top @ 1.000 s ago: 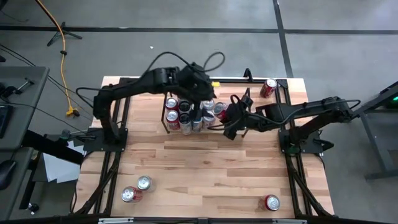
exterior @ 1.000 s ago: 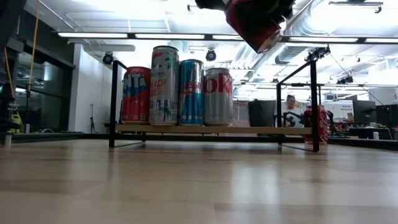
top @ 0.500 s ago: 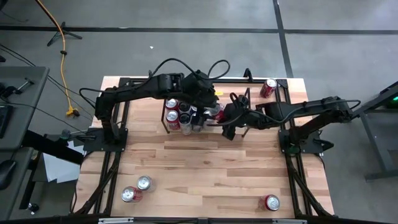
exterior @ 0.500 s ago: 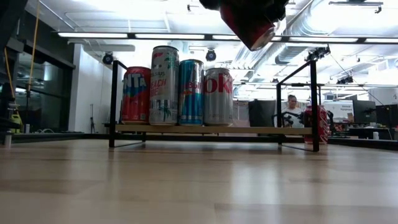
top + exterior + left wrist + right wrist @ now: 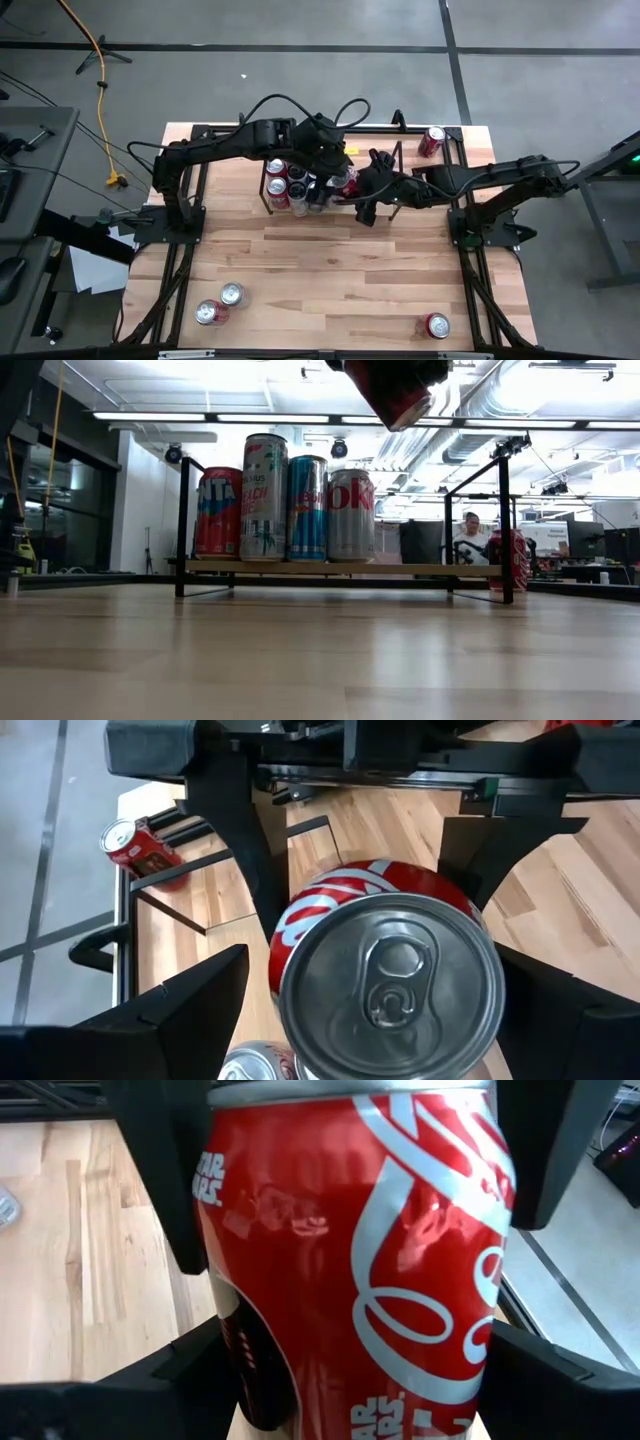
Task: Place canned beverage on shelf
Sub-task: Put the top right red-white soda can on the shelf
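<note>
A red cola can (image 5: 348, 181) hangs tilted above the right part of the shelf (image 5: 330, 569), a low black-rod rack on which several cans (image 5: 287, 510) stand upright at its left part. My right gripper (image 5: 350, 1370) is shut on the red can (image 5: 350, 1250). My left gripper (image 5: 375, 1005) is open. Its fingers (image 5: 160, 1170) stand on either side of the can's top end (image 5: 390, 975) with a narrow gap, touching nothing. In the low view only the can's bottom end (image 5: 398, 398) shows at the picture's top. My right gripper pinches the red can's side wall (image 5: 235, 1370), in its lower half, between its two fingers (image 5: 560, 1380). The fingers come from the table's right side, slanting down, and lie across the can. The can is lifted clear above the shelf, tilted.
Two cans (image 5: 220, 302) lie near the table's near left corner, one (image 5: 435, 325) at the near right and one (image 5: 432, 140) at the far right. The shelf's right half (image 5: 440, 569) is bare. A person (image 5: 466, 538) sits in the room beyond.
My left gripper has barely moved, and its open fingers now flank the red can's top end. My right gripper has turned a little, tipping the held can slightly.
</note>
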You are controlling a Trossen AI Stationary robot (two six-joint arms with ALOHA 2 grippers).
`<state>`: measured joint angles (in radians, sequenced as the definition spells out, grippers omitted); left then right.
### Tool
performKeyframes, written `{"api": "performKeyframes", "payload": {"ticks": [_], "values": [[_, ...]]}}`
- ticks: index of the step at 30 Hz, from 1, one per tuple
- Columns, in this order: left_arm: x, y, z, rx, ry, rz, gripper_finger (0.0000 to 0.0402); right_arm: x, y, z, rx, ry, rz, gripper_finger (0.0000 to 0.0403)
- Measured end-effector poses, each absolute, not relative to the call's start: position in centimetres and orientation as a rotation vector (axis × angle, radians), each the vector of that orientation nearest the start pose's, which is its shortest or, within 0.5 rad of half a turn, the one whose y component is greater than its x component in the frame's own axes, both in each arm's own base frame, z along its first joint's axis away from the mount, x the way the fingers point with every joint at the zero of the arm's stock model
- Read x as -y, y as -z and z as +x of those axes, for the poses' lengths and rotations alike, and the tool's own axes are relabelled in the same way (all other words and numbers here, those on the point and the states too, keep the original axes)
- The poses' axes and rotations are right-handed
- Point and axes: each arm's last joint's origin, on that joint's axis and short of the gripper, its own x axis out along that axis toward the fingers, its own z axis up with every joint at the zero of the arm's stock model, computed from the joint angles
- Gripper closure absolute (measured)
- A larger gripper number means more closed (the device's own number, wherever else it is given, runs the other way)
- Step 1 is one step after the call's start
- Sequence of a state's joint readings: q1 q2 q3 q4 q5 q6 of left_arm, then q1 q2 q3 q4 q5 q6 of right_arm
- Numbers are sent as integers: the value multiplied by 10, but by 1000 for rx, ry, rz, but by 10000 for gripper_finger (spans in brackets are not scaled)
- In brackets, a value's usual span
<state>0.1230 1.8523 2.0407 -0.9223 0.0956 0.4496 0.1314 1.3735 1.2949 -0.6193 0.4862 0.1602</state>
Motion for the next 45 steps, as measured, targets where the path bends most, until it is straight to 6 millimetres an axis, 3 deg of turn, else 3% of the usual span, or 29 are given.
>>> {"api": "performKeyframes", "payload": {"ticks": [5,11,45], "values": [[-46,-395,393,-729,152,378,91,-24,-343,288,-636,391,-68,96],[-46,-394,394,-731,154,379,177,-24,-343,288,-643,385,-86,96],[-48,-394,394,-742,104,394,178,-20,-342,289,-657,375,-103,83]]}}
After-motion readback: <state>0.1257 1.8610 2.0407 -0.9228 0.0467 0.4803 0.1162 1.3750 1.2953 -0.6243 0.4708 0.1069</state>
